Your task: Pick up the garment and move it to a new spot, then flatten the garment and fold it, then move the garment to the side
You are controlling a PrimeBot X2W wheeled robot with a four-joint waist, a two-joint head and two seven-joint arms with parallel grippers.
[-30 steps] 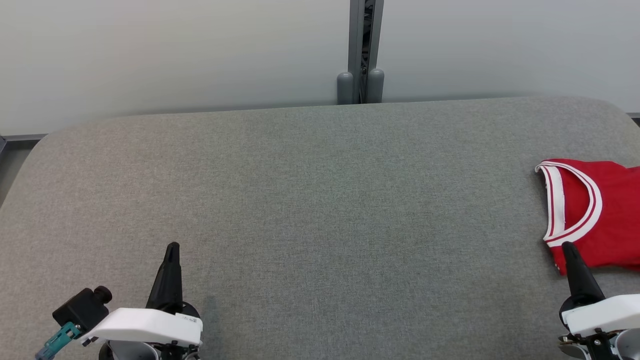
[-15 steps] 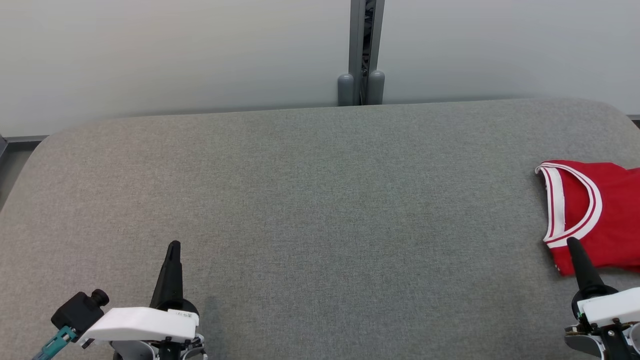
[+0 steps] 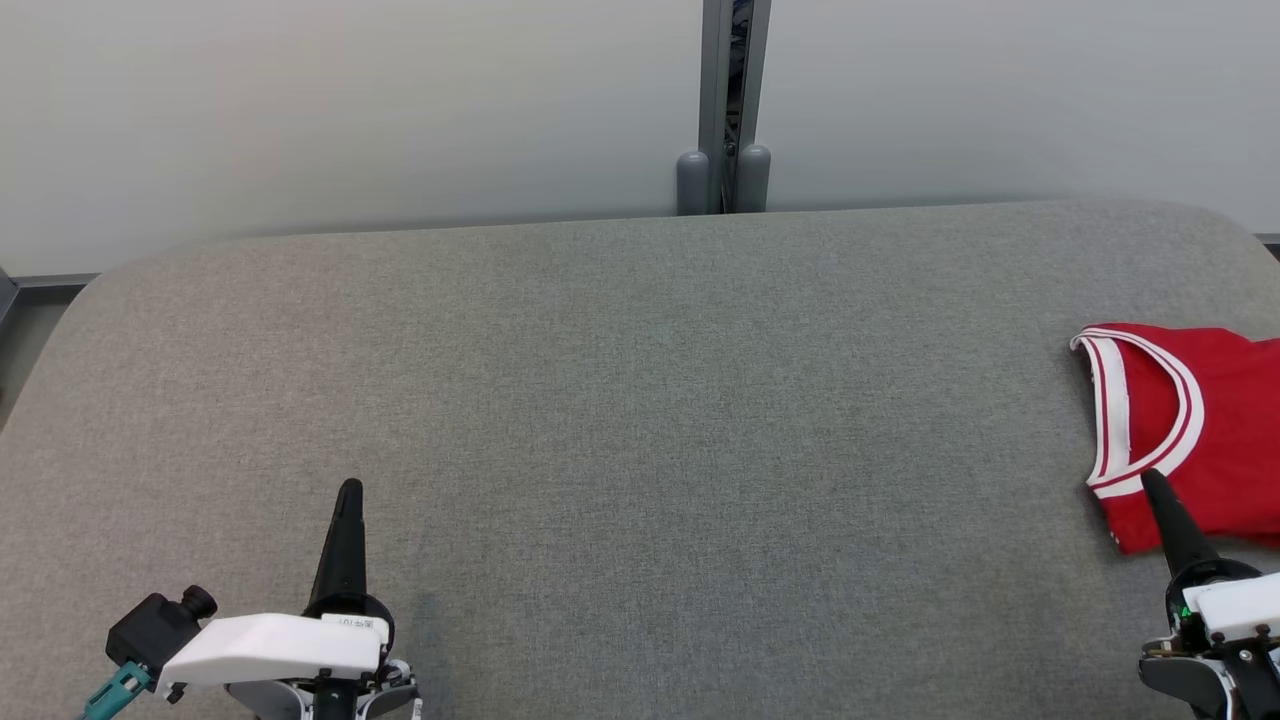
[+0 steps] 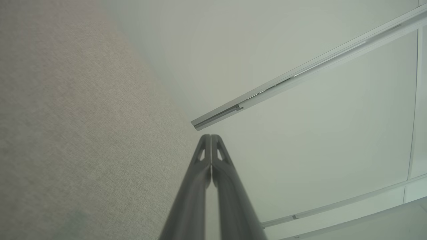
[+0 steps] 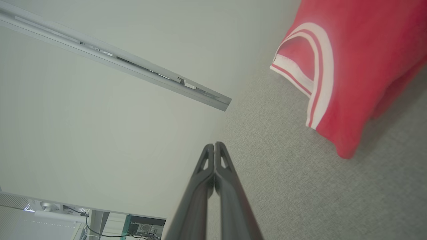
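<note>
Red jersey (image 3: 1215, 430) at 3 o'clock on grey padded table (image 3: 640, 400) — left gripper (image 3: 348, 490) and right gripper (image 3: 1150, 480) closed, empty

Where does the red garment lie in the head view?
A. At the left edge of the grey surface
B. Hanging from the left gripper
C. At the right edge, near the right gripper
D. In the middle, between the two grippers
C: the red garment lies on the grey surface at its right edge, cut off by the picture's border, with the tip of the shut right gripper next to its white-trimmed opening.
</note>
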